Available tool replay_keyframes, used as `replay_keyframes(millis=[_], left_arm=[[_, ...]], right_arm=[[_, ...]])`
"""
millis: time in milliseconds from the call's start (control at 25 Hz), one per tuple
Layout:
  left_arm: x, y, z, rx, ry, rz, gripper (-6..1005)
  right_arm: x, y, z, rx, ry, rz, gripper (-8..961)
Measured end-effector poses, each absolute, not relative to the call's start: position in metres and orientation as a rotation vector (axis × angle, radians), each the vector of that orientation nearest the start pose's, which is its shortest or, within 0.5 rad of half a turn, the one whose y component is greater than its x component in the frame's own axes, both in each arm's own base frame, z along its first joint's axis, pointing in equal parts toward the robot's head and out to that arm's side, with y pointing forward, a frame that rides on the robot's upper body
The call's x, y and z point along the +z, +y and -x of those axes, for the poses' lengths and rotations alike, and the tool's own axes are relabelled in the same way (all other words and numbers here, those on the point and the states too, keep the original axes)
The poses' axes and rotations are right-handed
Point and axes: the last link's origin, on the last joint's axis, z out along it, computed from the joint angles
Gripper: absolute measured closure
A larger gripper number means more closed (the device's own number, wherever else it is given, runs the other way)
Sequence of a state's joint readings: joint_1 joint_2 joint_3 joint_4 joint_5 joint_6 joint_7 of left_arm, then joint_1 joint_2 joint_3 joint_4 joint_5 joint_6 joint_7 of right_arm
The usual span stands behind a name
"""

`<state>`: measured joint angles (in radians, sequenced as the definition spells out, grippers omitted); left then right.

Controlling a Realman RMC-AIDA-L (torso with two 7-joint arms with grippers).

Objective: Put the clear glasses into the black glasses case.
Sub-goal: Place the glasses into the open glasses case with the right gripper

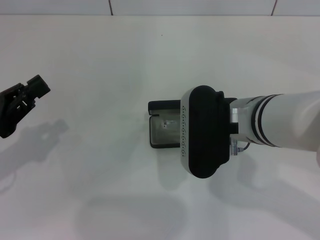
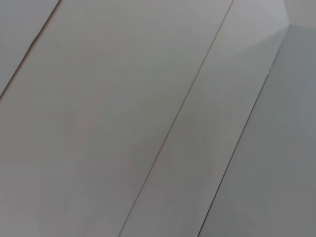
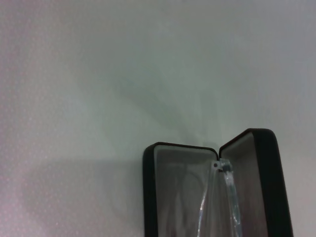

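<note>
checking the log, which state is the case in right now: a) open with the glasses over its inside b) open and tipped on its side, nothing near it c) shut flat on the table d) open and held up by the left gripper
a: in the right wrist view the case stands open, grey lining showing, with the glasses over its inside; the left gripper is parked far off to the side.

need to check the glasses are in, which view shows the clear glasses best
The right wrist view: the clear glasses hang over the inside of the open black glasses case. The head view shows only a faint glint in the case, mostly hidden by the right arm. The left wrist view shows none.
</note>
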<state>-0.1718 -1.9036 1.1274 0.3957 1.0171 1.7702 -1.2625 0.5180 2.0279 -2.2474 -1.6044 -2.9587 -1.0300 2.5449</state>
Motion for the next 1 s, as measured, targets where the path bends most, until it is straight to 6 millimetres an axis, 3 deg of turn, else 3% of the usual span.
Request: replay_keyframes(millis=[1000], left_arm=[[0.0656,0.235,0.3217,-1.38,-0.803,2.206,853]], right_arm=[[-0.1005,0.3004,-0.1039,-0.558,-0.481,2.515,789]])
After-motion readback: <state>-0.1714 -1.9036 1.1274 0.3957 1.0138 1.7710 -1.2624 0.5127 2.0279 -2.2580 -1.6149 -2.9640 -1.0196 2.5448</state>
